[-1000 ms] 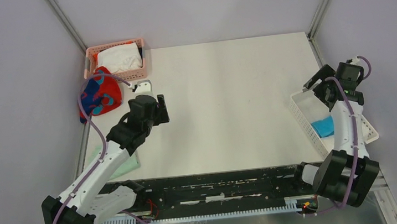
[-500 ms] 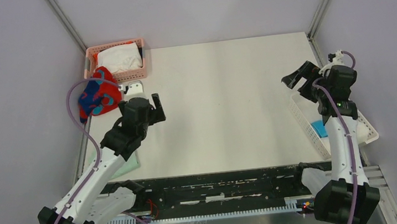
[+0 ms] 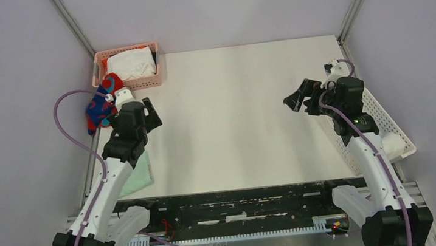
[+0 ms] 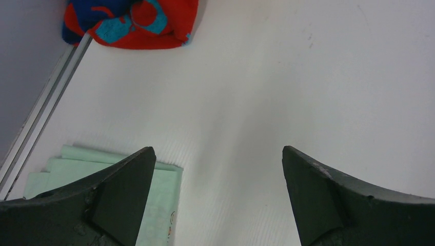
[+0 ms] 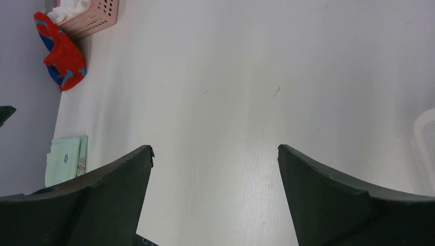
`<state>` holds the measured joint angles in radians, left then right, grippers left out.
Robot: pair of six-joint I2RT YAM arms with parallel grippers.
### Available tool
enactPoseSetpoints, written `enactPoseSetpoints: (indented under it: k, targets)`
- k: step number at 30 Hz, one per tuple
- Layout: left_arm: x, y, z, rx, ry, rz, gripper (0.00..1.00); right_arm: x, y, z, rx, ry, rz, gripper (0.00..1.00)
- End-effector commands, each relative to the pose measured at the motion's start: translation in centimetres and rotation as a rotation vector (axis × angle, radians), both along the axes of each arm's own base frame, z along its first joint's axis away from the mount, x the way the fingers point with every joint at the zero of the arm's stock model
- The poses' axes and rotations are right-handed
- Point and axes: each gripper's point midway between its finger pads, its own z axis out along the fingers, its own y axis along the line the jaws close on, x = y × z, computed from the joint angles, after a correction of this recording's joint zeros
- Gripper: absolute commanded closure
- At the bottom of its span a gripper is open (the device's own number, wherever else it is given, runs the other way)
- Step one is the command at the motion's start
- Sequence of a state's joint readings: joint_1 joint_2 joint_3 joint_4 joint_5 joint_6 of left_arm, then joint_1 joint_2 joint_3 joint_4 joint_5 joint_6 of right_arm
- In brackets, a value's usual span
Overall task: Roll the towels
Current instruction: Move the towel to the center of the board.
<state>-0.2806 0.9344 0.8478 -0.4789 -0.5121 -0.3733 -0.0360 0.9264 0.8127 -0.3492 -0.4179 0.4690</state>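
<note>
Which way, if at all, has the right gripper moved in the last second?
Yes. The right gripper has swung left, from above the white basket out over the table beside it, jaws open.

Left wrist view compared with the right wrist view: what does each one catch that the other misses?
Only the left wrist view shows the open left gripper and the metal rail along the table edge. Only the right wrist view shows the open right gripper, the pink basket holding the white towel, and a sliver of the white basket at the right. Both show the red towel with blue blotches, the mint-green cloth and the white table.
</note>
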Motion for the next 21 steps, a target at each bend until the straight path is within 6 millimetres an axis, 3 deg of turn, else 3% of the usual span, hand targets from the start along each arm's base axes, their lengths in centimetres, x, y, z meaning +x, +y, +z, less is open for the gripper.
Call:
enactPoseSetpoints:
  k: [1, 4, 8, 12, 17, 21]
  targets:
    - [1.8, 2.2, 0.6, -0.051, -0.035, 0.092, 0.01, 0.1, 1.9, 1.2, -0.025, -0.091, 0.078, 0.0]
    - [3.3, 5.2, -0.2, -0.085, -0.01, 0.204, 0.0, -0.5, 2.9, 1.1, -0.029, -0.095, 0.116, 0.0]
    - [6.6, 7.7, -1.9, -0.189, 0.013, 0.296, 0.04, -1.2, 4.1, 1.2, -0.047, -0.11, 0.165, 0.0]
    - [11.0, 9.7, -2.4, -0.212, -0.037, 0.337, 0.09, -2.0, 5.3, 1.0, -0.063, -0.112, 0.214, 0.0]
    - [16.3, 13.2, -4.5, -0.198, -0.018, 0.399, 0.18, -2.5, 5.8, 0.8, -0.075, -0.115, 0.235, 0.0]
    - [19.1, 15.0, -8.7, -0.198, 0.06, 0.438, 0.21, -2.5, 5.8, 0.8, -0.084, -0.115, 0.239, 0.0]
